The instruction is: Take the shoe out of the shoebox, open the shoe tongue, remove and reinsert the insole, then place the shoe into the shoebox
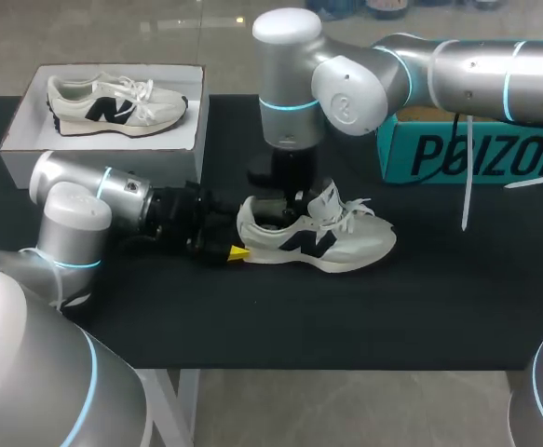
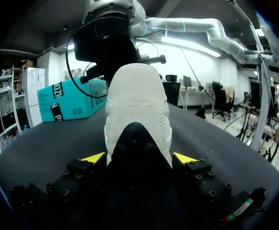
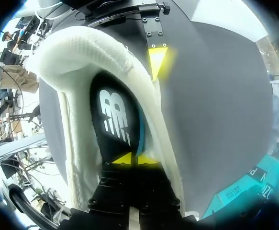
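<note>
Left jaws, level, clamp shoe (image 1: 322, 244) heel; right jaws, vertical, seemingly pinch insole (image 3: 114, 112).

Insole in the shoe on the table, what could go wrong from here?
The right pincer seems to pinch only the edge of the insole, so it may slip off when pulled. The left pincer grips the shoe only at the heel, so the toe could lift or swing with that pull.

Head overhead; both wrists at shoe (image 1: 313, 237)
</note>
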Robot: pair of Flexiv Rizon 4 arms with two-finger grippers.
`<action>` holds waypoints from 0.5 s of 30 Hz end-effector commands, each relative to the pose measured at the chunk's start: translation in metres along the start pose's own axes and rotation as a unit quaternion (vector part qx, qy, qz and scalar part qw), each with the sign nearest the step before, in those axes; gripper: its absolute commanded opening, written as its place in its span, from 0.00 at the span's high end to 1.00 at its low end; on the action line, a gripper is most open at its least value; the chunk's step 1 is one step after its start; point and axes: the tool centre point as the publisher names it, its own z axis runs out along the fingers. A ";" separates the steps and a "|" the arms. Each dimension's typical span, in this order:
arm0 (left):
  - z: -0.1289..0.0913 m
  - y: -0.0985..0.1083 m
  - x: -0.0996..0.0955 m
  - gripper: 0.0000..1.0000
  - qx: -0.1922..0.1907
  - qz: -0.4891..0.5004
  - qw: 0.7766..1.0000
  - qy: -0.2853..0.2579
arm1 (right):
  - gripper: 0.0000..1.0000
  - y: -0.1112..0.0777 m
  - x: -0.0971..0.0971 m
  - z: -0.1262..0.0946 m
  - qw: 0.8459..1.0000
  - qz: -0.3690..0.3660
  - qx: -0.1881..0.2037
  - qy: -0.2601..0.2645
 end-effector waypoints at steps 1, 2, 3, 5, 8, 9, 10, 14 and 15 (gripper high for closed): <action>0.003 0.001 -0.002 1.00 -0.002 0.000 1.000 0.000 | 1.00 -0.006 0.002 -0.013 1.000 -0.001 0.003 -0.004; 0.003 0.001 -0.002 1.00 -0.002 0.000 1.000 0.000 | 1.00 -0.008 0.002 -0.016 1.000 -0.001 0.003 -0.005; 0.003 0.001 -0.002 1.00 -0.002 0.000 1.000 0.000 | 1.00 -0.009 0.001 -0.018 1.000 0.000 0.004 -0.006; 0.003 0.001 -0.002 1.00 -0.002 0.000 1.000 0.000 | 1.00 -0.011 0.001 -0.022 1.000 0.002 0.003 -0.009; 0.003 0.001 -0.002 1.00 -0.002 0.000 1.000 0.000 | 1.00 -0.013 0.001 -0.031 1.000 0.005 -0.002 -0.012; 0.003 0.001 -0.002 1.00 -0.002 0.000 1.000 0.000 | 1.00 -0.014 0.000 -0.032 1.000 0.005 -0.003 -0.013; 0.003 0.001 -0.002 1.00 -0.002 0.000 1.000 0.000 | 1.00 -0.015 0.000 -0.035 1.000 0.006 -0.005 -0.014; 0.003 0.001 -0.002 1.00 -0.002 0.000 1.000 0.000 | 1.00 -0.018 -0.001 -0.044 1.000 0.011 -0.010 -0.024; 0.003 0.001 -0.002 1.00 -0.002 0.000 1.000 0.000 | 1.00 -0.020 -0.002 -0.046 0.999 0.014 -0.011 -0.027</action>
